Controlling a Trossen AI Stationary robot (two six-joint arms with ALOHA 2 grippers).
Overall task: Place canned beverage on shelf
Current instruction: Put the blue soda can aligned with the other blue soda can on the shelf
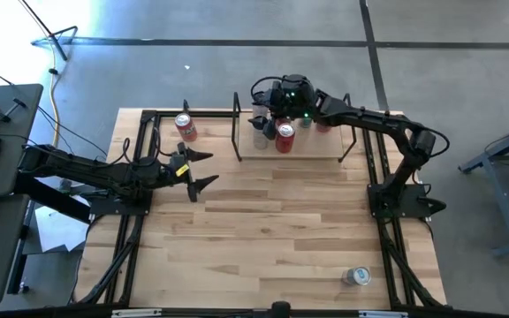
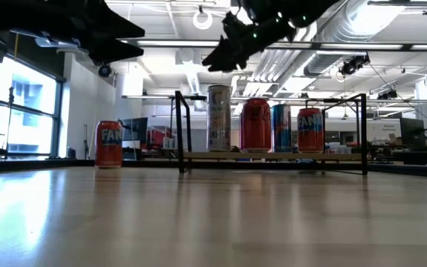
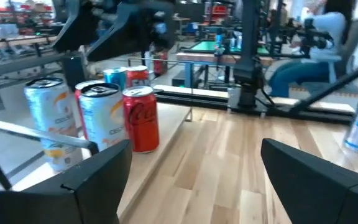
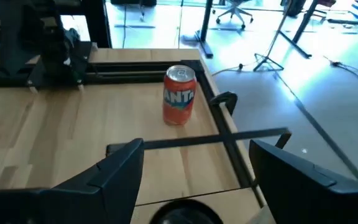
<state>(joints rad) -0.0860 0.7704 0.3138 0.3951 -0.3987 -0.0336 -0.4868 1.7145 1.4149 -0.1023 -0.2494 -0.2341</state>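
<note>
1. The shelf (image 1: 312,150) stands at the table's twelve o'clock edge, slightly toward one o'clock in the high view: a narrow light-wood board inside thin black rods.
2. Four cans stand upright on the shelf in the low view: a tall silver can (image 2: 219,118), a red Coca-Cola can (image 2: 256,124), a blue can (image 2: 281,127) and an orange Fanta can (image 2: 310,130).
3. The right gripper (image 1: 277,93) hangs above the shelf's nine o'clock end, clear of the can tops in the low view. Its jaws stand apart and hold nothing.
4. The left gripper (image 1: 203,170) hovers over the table at about ten o'clock, well apart from the shelf. Its jaws are spread and empty.
5. A second orange Fanta can (image 1: 186,127) stands upright on the tabletop at eleven o'clock, outside the shelf and near its nine o'clock end. It is free of both grippers.
6. A further can (image 1: 356,276) rests on the table (image 1: 263,238) at about five o'clock, near the front edge. It is upright.
7. A seated person (image 3: 319,43) shows in the room beyond the table in the left wrist view.
</note>
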